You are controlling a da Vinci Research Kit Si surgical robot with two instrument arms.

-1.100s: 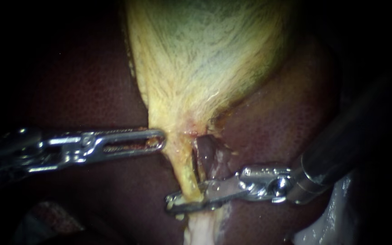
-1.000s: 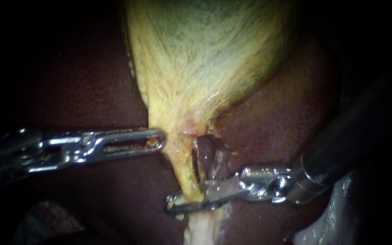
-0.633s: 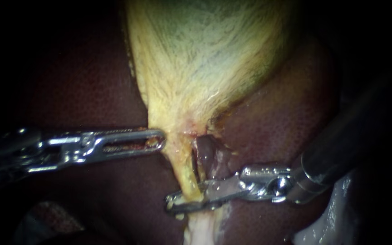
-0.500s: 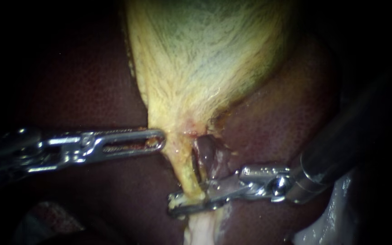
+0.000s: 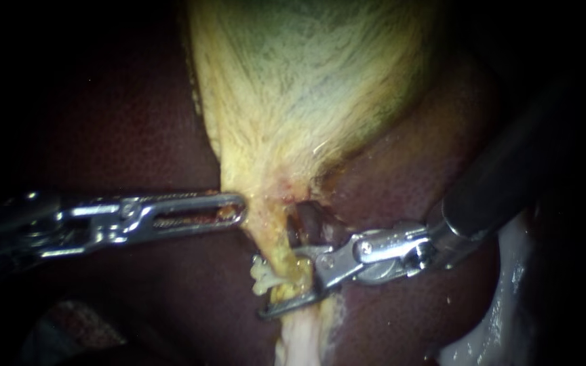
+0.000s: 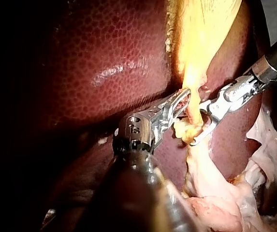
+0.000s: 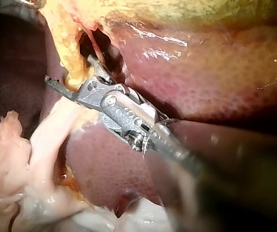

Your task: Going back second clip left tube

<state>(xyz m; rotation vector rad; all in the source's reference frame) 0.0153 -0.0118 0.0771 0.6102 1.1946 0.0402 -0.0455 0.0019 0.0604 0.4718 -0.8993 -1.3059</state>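
Since the right tool [image 5: 278,283] opened, a clip [image 5: 264,276] grips the tube [image 5: 276,242]

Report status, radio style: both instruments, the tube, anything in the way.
Left instrument: jaws shut on the gallbladder at its neck. Right instrument: jaws open, astride the tube. Pale clip on the tube. Way back looks clear.

Pale clip [image 5: 263,278], perhaps, on tube [image 5: 274,245]
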